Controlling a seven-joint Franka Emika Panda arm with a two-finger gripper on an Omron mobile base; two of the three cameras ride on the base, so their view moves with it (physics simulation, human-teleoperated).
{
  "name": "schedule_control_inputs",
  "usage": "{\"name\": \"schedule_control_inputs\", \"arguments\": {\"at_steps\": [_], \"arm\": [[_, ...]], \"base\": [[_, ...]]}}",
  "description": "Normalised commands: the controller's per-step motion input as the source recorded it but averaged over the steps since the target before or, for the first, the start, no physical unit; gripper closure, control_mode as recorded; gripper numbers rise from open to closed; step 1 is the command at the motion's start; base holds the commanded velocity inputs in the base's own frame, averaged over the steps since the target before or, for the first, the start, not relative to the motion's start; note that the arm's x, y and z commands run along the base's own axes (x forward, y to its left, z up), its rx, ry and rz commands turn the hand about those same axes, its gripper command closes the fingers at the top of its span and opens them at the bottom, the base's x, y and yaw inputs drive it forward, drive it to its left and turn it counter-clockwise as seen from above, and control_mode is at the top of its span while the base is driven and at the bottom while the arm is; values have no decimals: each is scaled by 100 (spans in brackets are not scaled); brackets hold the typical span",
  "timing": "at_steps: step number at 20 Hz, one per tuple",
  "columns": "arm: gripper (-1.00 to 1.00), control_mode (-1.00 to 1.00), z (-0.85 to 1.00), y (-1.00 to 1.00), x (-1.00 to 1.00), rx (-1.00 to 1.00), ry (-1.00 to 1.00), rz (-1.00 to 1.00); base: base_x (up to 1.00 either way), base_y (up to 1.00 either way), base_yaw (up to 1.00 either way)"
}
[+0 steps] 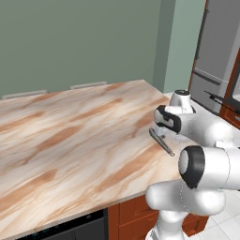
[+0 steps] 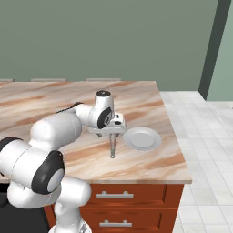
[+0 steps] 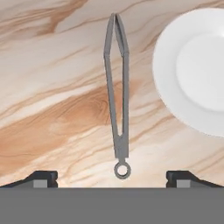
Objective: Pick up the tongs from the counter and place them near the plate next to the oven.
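The dark grey tongs [image 3: 121,146] lie flat on the marble-look counter [image 1: 70,131], free of any grip. Their ringed, joined end points toward my hand and the tips point away. A white plate [image 3: 197,70] sits just to their right, apart from them. My gripper [image 3: 111,178] hovers over the ringed end, open, its fingertips [image 3: 43,177] wide on either side and touching nothing. From the right base view, the gripper [image 2: 113,132] points down above the tongs [image 2: 113,146], with the plate [image 2: 142,138] beside it. The tongs [image 1: 161,142] also show near the counter's right edge.
The counter's front edge [image 2: 150,169] runs close to the tongs, above wooden drawers [image 2: 132,195]. A grey fridge [image 1: 215,61] stands at the far right. A dark appliance front [image 1: 70,229] sits under the counter. A wide stretch of counter lies to the left.
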Motion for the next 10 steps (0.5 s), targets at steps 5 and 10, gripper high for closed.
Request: {"name": "schedule_control_inputs", "arguments": {"at_steps": [5, 10], "arm": [[-100, -100, 12, 9, -67, 0, -11, 0], [-100, -100, 7, 19, -72, 0, -22, 0]], "base": [[0, 0, 0], [0, 0, 0]]}}
